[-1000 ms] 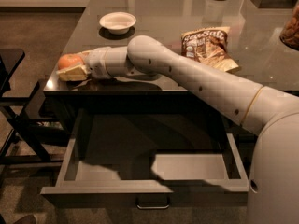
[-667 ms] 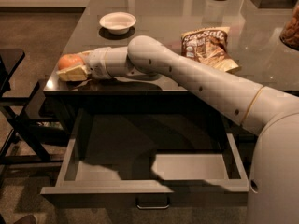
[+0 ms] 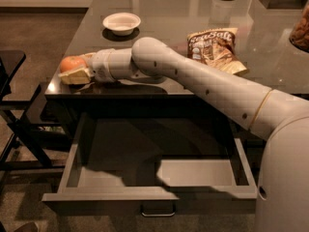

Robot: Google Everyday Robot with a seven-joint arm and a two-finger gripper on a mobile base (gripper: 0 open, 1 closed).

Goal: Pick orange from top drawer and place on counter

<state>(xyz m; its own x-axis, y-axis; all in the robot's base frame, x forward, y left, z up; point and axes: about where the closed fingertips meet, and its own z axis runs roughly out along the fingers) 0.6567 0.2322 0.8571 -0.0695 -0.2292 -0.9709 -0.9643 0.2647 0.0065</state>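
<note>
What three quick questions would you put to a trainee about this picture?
1. True or false: the orange lies in the top drawer.
2. Over which part of the counter is the pincer, as seen here? A. near-left corner; B. far-right corner; C. centre.
3. Name the white dish beyond the arm.

Key: 1. False; it is at the pincer, by the counter's corner. 2. A. 3. The bowl.
</note>
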